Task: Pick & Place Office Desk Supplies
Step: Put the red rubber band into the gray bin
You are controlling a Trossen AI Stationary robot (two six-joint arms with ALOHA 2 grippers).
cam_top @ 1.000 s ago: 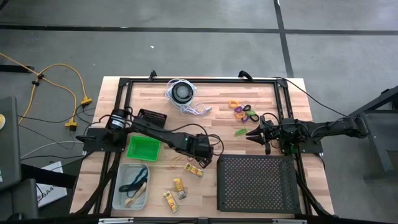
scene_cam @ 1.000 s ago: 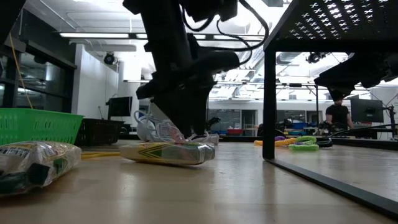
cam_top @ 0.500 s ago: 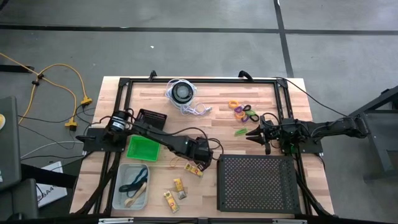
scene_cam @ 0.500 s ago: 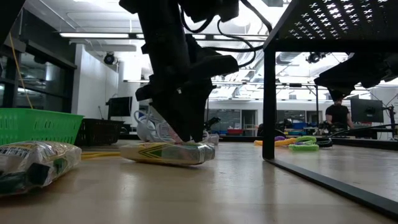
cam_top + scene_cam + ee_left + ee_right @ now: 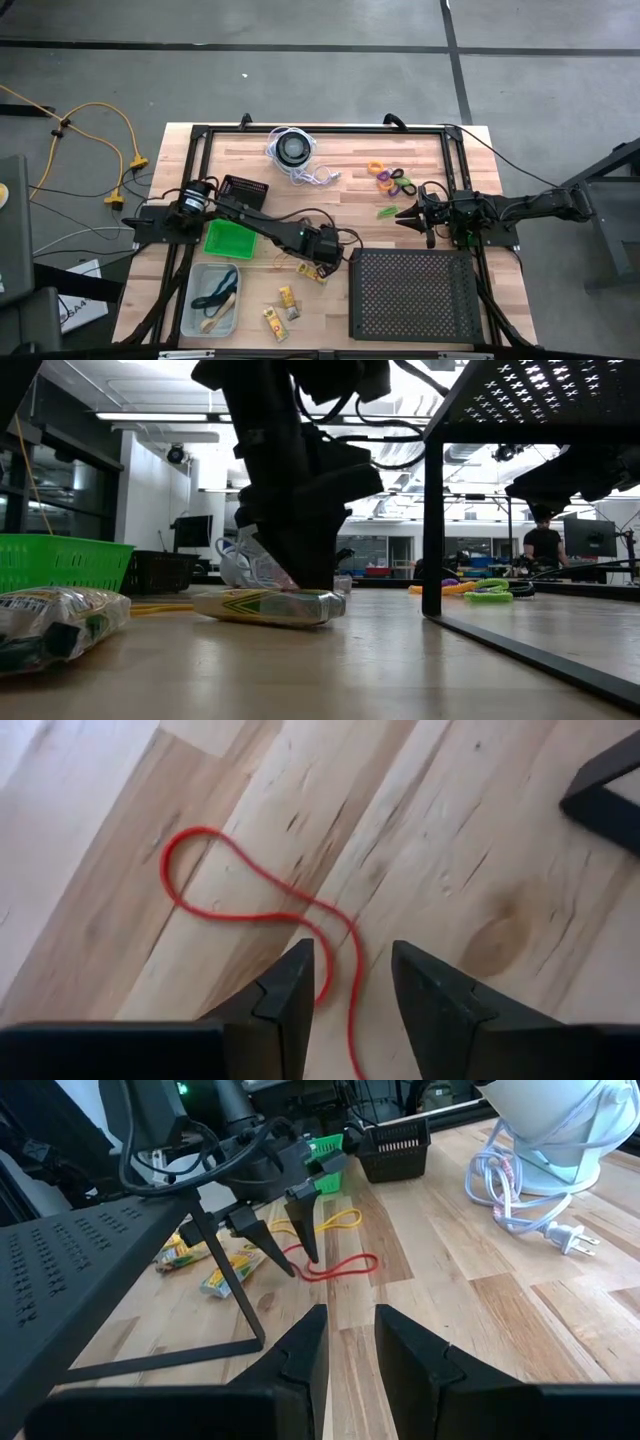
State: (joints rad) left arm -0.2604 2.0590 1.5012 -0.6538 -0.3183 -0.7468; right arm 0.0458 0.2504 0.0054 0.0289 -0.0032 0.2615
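A red rubber-band loop lies flat on the wooden table beside a yellow band. My left gripper points steeply down over the red band's near end, open, with one strand running between its two fingers. In the right wrist view its pointed tips stand at table height by the band. In the high view the gripper hides the band. A yellow packet lies flat just beside it. My right gripper waits at the table's right side, slightly open and holding nothing. My left gripper's fingers straddle a strand of the red band from above, slanting down. Whether either tip touches the band or the table, I cannot tell.
More yellow packets lie toward the near edge. A green basket, a small black basket and a clear bin stand at the left. A black perforated tray fills the near right. Coloured rings and a corded disc sit farther back.
My left gripper has rolled about the line it points along while hovering low over the red band. Its fingers stay the same distance apart. The band and the packets have not moved.
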